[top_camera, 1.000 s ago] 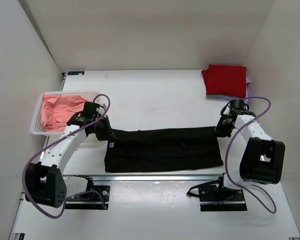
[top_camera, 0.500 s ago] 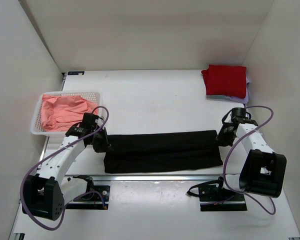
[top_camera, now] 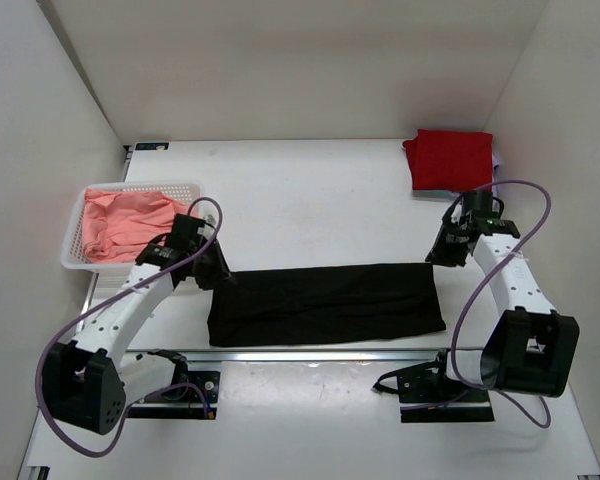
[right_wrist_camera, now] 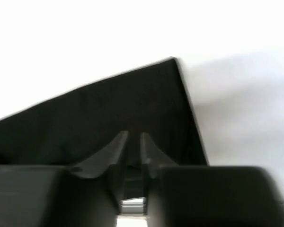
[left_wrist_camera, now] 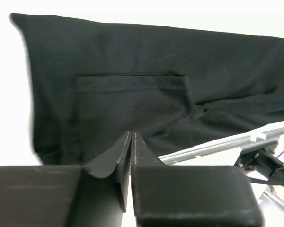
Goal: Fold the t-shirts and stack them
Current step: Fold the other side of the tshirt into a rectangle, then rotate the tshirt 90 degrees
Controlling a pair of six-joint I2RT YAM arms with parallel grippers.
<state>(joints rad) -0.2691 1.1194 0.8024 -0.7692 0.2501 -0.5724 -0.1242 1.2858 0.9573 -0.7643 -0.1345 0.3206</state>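
The black t-shirt (top_camera: 325,303) lies flat on the table as a long folded band near the front edge; it also shows in the left wrist view (left_wrist_camera: 156,71) and the right wrist view (right_wrist_camera: 109,113). My left gripper (top_camera: 220,275) hovers at its far left corner, shut and empty (left_wrist_camera: 132,135). My right gripper (top_camera: 435,255) hovers over its far right corner, jaws a narrow gap apart with nothing held (right_wrist_camera: 135,135). A folded red t-shirt (top_camera: 450,160) lies at the back right on a pale lilac one (top_camera: 496,172). Salmon-pink t-shirts (top_camera: 125,220) lie crumpled in the basket.
A white mesh basket (top_camera: 72,262) stands at the left, just behind my left arm. A metal rail (top_camera: 320,352) runs along the front edge, also seen in the left wrist view (left_wrist_camera: 217,144). White walls close in the left, right and back.
The right gripper moved up a little over the shirt's far right corner.
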